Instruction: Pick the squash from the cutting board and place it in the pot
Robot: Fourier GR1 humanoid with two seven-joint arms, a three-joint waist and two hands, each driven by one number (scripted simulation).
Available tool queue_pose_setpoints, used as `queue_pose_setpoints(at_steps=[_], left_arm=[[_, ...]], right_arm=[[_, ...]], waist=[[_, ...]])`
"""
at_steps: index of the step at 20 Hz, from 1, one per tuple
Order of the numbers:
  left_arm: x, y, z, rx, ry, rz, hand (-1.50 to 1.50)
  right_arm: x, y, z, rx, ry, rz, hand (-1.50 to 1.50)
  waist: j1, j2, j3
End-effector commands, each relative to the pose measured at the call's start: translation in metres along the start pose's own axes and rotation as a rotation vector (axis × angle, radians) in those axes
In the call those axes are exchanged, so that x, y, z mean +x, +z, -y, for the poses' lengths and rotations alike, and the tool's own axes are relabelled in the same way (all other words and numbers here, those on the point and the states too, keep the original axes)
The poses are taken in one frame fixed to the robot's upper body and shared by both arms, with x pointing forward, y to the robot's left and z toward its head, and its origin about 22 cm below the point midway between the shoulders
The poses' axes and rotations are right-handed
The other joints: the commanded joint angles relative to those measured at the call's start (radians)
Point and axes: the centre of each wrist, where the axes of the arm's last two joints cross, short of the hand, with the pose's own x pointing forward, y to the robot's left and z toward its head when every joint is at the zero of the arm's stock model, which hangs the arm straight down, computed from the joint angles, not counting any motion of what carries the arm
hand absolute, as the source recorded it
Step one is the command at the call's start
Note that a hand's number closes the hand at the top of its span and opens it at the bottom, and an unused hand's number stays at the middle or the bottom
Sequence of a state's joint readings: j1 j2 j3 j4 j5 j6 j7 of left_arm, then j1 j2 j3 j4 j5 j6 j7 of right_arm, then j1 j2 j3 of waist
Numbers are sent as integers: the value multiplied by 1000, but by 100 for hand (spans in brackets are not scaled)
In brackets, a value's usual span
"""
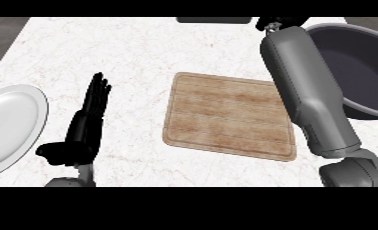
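Observation:
The wooden cutting board (pixel 229 115) lies in the middle of the counter with nothing on it. The dark grey pot (pixel 362 69) stands at the right edge, partly cut off by the view. My right forearm (pixel 306 89) stretches up across the board's right side to the pot's far left rim. Only a small black part of my right hand (pixel 272 23) shows at the top band, so its fingers cannot be read. No squash is visible anywhere. My left hand (pixel 87 119) rests open at the lower left, fingers straight and pointing away.
A white plate (pixel 18 124) lies at the left edge, close beside my left hand. A dark object (pixel 214 20) shows at the counter's far edge, top centre. White marble counter spreads between the plate and the board.

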State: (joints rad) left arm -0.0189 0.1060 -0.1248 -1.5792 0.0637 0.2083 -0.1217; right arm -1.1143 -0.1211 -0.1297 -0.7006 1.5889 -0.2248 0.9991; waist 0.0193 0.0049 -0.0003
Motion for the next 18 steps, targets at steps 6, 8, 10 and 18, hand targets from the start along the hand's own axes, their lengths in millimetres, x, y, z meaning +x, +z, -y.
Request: queue_pose_setpoints(at_steps=[6,8,10,18], left_arm=[[2,3,7,3,-2,-2,0],[-10,12,-5,19,-7,-17,0],[1,4,-6,18,-8,-4,0],[-2,7,-3,21,10,-8,0]], right_arm=[[-61,-40,-25,-34,0,-129,150],[-88,-62,-15,-29,0,-124,150],[-112,-77,-25,-12,34,-154,150],[-198,-87,-62,144,-15,-149,150]], waist=[[-9,-3,0],[-19,-7,0],[-13,-4,1],[-21,-6,1]])
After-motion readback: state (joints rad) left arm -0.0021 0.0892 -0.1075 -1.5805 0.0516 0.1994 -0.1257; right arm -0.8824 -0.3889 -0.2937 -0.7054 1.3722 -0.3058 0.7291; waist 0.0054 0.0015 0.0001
